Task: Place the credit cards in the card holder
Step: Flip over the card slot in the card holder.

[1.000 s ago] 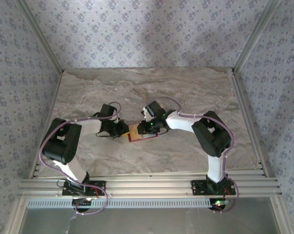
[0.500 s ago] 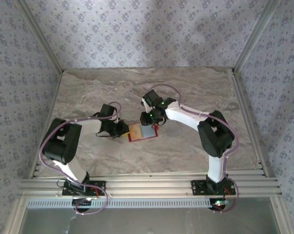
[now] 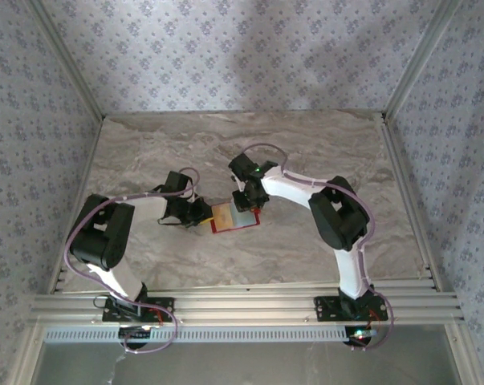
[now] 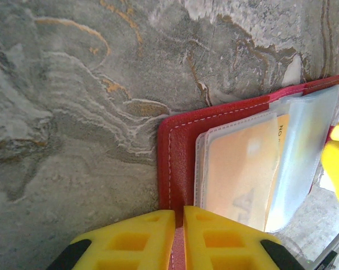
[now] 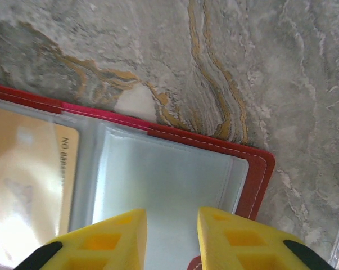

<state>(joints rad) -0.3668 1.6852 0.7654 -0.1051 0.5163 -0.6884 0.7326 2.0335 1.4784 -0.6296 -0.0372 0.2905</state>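
Since a second ago our right arm (image 3: 338, 216) has drawn its wrist back and its elbow leftward, while our left arm (image 3: 105, 233) has stayed put. From above, we see the card holder (image 3: 224, 219) lying open on the marble table (image 3: 145, 152), with the left gripper (image 3: 202, 214) at its left edge and the right gripper (image 3: 246, 204) over its right half. At our left wrist, the jaws are clenched on the holder's red border, beside a credit card (image 4: 239, 174) tucked in a clear sleeve (image 4: 304, 140). At our right wrist, the jaws stand released, parted above the other, empty sleeve.
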